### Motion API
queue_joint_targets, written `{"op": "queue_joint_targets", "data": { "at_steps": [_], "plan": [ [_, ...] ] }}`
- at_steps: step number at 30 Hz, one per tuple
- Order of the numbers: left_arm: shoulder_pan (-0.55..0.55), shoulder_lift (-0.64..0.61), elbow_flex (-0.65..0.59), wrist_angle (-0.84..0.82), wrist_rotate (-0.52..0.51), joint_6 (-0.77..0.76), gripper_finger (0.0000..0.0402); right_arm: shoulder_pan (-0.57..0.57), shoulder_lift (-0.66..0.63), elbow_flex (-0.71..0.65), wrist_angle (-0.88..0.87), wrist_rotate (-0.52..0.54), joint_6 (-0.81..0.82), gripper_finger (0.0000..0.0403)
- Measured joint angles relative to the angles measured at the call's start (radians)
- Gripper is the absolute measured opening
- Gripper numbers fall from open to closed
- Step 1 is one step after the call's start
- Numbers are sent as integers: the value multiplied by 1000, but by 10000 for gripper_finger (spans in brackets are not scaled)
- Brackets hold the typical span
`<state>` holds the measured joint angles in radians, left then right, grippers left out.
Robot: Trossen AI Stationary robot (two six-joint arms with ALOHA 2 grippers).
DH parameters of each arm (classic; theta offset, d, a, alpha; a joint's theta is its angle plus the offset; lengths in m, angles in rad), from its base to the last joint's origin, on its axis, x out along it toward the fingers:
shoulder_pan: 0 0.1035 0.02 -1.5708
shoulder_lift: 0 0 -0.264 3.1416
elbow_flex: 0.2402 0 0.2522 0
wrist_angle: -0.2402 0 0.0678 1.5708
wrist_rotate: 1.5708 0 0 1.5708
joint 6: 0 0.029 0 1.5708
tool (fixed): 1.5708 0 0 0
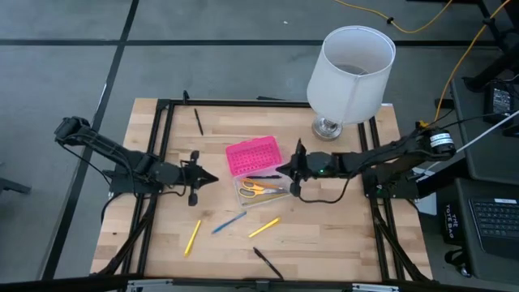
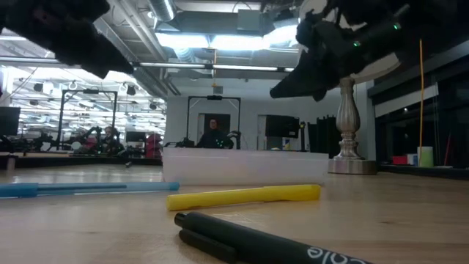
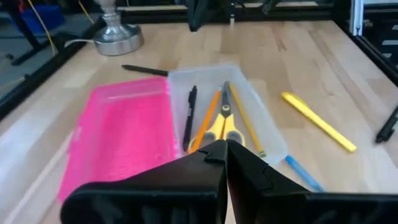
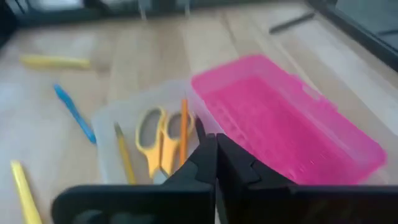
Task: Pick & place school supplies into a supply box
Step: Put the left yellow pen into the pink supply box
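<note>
Four pens are lying loose on the worktop, below both closed, empty hands. Left hand is hovering just left of the supply box, long axis slanting toward it; right hand is hovering over the supply box.

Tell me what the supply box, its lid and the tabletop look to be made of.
Supply box base: seemingly clear plastic, since the wood grain and the scissors show through its walls. Pink lid: probably plastic too, bright, slightly translucent, with a dotted raised texture. Tabletop: light wood, apparently butcher-block, with visible jointed strips and grain and a matte finish.
</note>
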<state>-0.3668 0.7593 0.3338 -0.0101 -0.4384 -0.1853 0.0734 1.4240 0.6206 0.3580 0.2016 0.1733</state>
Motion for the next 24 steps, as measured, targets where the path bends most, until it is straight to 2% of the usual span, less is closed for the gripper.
{"op": "queue_joint_targets", "data": {
  "at_steps": [5, 11, 14, 21, 24],
  "plan": [
    [-12, 150, 140, -156, 45, -92, 1, 0, 4, -79, 133, 26, 29, 37],
    [-56, 321, 352, -438, 60, -279, 3, -1, 3, -83, 176, 164, -75, 45],
    [-79, 388, 454, -559, 81, -393, 3, -1, 3, -83, 188, 171, -124, 45],
    [-143, 527, 678, -838, 129, -669, 3, -1, 4, -83, 193, 166, -129, 45],
    [-165, 584, 762, -949, 133, -742, 3, -1, 4, -83, 193, 165, -147, 45]
  ]
}}
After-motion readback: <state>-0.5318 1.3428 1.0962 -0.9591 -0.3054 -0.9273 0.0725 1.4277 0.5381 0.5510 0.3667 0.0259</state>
